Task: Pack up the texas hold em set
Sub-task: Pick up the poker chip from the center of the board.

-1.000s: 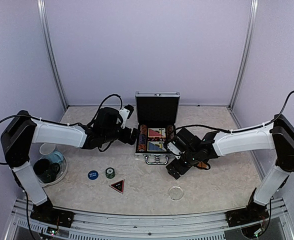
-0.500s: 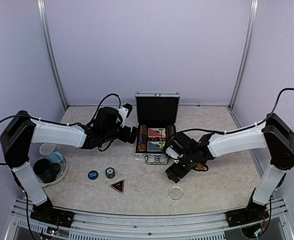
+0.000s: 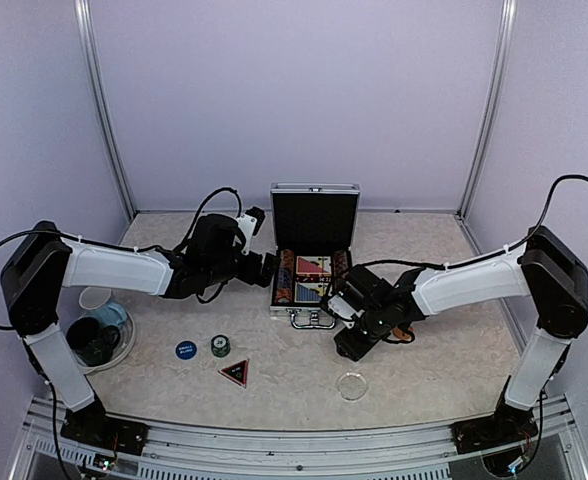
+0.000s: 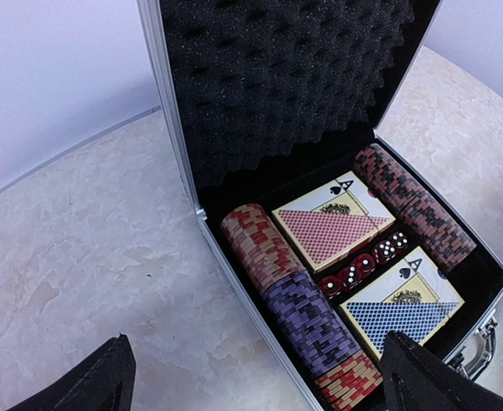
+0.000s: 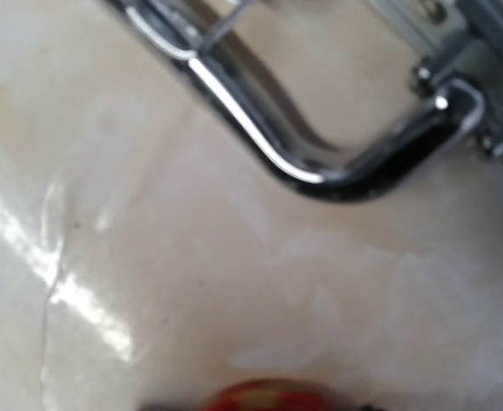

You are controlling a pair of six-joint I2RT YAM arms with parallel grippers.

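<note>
The silver briefcase (image 3: 312, 285) stands open mid-table, lid up, with black foam lining (image 4: 277, 86). Inside lie chip rows (image 4: 298, 300), two card decks (image 4: 330, 227) and red dice (image 4: 363, 265). My left gripper (image 3: 267, 268) hovers open at the case's left side, its dark fingertips (image 4: 106, 377) spread over the left wall. My right gripper (image 3: 346, 345) is low over the table just in front of the case handle (image 5: 320, 163). A blurred red and yellow chip (image 5: 273, 396) shows at its jaws; the fingers barely show.
A blue button (image 3: 185, 350), a small green chip stack (image 3: 220, 345) and a dark triangle marker (image 3: 235, 372) lie front left. An orange piece (image 3: 406, 332) sits by the right wrist, a clear disc (image 3: 352, 386) near the front. Cups on a clear plate (image 3: 99, 330) stand far left.
My right gripper has shifted slightly left toward the case's front and sunk lower to the table. The left arm has not moved.
</note>
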